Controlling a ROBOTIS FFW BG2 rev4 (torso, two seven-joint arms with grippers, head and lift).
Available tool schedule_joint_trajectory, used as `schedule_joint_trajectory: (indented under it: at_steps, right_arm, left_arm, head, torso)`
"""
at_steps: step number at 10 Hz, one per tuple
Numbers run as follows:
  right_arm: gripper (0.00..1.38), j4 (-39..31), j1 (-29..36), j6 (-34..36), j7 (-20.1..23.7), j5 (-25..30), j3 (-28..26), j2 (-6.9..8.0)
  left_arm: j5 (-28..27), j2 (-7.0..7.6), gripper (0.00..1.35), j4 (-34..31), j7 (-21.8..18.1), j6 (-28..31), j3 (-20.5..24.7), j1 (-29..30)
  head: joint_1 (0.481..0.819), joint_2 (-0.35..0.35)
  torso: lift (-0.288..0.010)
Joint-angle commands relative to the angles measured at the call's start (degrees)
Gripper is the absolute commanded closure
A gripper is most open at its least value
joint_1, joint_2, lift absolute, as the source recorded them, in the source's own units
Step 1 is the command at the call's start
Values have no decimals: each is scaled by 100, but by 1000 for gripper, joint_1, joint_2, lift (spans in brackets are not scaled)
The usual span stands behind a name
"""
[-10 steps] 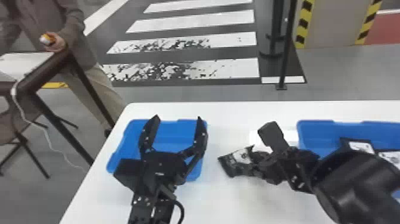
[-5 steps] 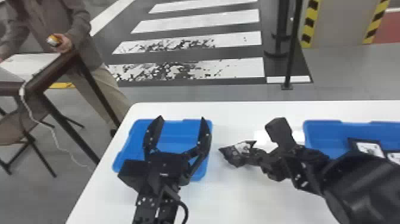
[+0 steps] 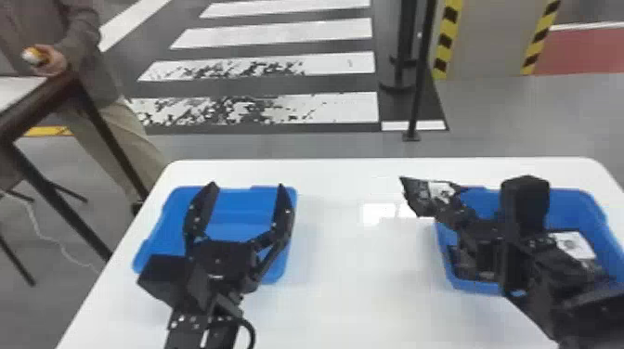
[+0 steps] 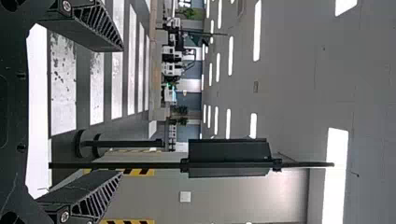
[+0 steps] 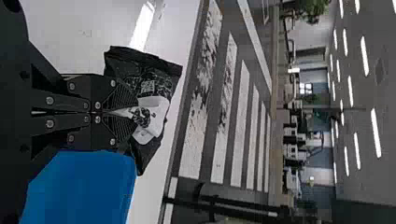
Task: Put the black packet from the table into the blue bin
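Got the black packet [image 5: 169,73] pinched in my right jaws [image 5: 122,112], sticking out leftward past the left rim of the right-hand blue bin [image 3: 572,204]. I'd shift right before dropping. Left jaws [image 3: 247,186] are wide open by the other bin [image 3: 160,232].

Left arm [image 3: 204,327]: one, black, entering the head view from the bottom edge, extended forward. Left gripper [image 3: 247,185]: one, two fingers [image 4: 81,28] spread wide apart, pointing forward, a gap between their tips. Right arm [image 3: 566,283]: one, black, entering at the lower right, angled forward and inward to the robot's left. Right gripper [image 3: 455,206]: one, level with the arm's inward slant, two ribbed fingers [image 5: 122,95] closed together side by side.
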Motion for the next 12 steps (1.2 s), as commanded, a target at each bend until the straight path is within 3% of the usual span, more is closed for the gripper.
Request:
schedule_joint_trajectory:
  at_steps: [1, 3, 4, 6, 7, 9, 12]
  right_arm:
    - [1170, -398, 381, 360, -133, 154, -528, 42]
    - [1156, -651, 563, 641, -291, 291, -894, 95]
    - [1059, -693, 606, 669, -370, 279, -939, 113]
    - [186, -651, 690, 402, -388, 268, -1031, 139]
    - [13, -665, 788, -146, -388, 302, -1031, 139]
    - [197, -777, 1126, -1609, -318, 199, -1019, 148]
    - [229, -974, 1717, -2931, -1, -178, -1008, 148]
  left_arm:
    - [2, 0, 88, 0, 0, -5, 2, 3]
    - [2, 9, 88, 0, 0, -5, -9, 3]
    - [2, 9, 88, 0, 0, -5, -9, 3]
    - [2, 0, 88, 0, 0, -19, 2, 17]
    - [2, 0, 88, 0, 0, -19, 14, 17]
    - [2, -9, 88, 0, 0, -33, 25, 17]
    - [2, -18, 88, 0, 0, -33, 25, 3]
  head:
    - [695, 84]
    - [695, -10]
    - [695, -39]
    - [695, -61]
    - [695, -67]
    - [695, -61]
    - [695, -35]
  torso:
    - [-110]
    - [-110]
    - [-110]
    - [-110]
    - [-110]
    - [-110]
    - [-110]
